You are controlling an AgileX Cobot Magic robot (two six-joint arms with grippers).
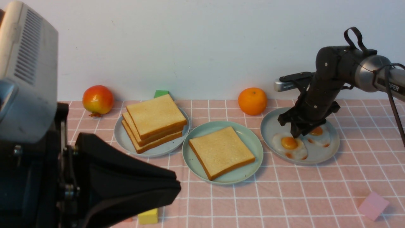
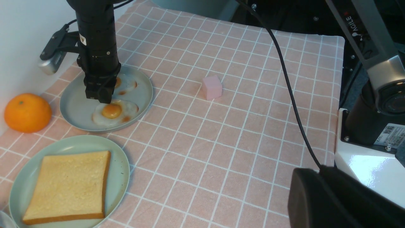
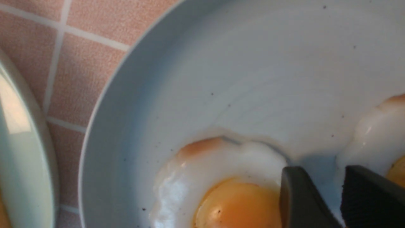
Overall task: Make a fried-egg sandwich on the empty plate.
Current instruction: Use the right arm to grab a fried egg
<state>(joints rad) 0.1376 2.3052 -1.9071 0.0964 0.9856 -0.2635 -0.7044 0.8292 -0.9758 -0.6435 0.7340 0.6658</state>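
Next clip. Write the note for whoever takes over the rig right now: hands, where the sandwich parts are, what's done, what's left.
Right hand: slightly open, holding nothing, tips down at the egg plate, beside the nearer egg.
Left hand: near the camera, away from the plates; shut.
Done: one toast slice lies on the green plate.
Left: put an egg on that slice, then a second slice from the stack on top.

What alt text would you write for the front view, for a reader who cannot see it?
The right gripper is lowered to the nearer of two fried eggs on a grey-blue plate. Beside it, a mint-green plate holds one toast slice; further left, a toast stack sits on another plate.
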